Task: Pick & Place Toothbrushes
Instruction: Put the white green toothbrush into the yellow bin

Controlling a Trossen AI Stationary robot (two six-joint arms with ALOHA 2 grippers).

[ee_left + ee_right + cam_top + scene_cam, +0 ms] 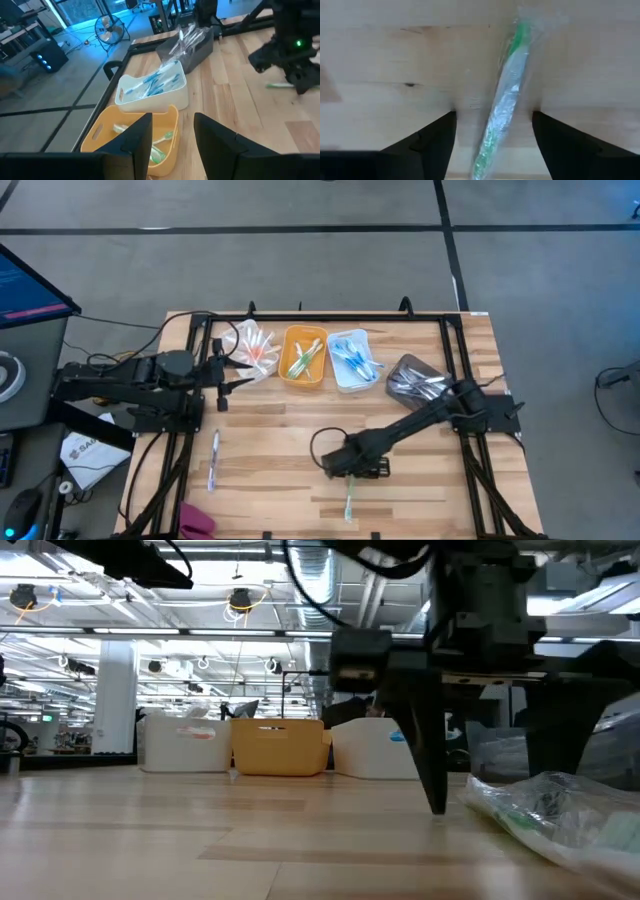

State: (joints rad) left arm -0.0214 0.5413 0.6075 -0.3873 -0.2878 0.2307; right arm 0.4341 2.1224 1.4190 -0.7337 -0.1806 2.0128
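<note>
A green toothbrush (504, 100) in a clear wrapper lies on the table (420, 450) near its front edge, between the two spread fingers (432, 142) of the right end effector (352, 470). The fingertips rest on the wood on either side of it, released and not touching it. The right arm reaches from the right side diagonally to the table's middle front, its wrist pointing straight down. A blue toothbrush (213, 460) lies well apart on the left. The wood around the green one is bare.

The left end effector (228, 375) hangs at the back left, by the bins, fingers (132, 137) parted and grasping nothing.

Along the back edge stand four bins: a white bin (243, 355) with orange-pink brushes, an orange bin (287, 370) with green ones, a second white bin (345, 380) with blue ones, and a grey bin (398, 368) with wrapped brushes.
</note>
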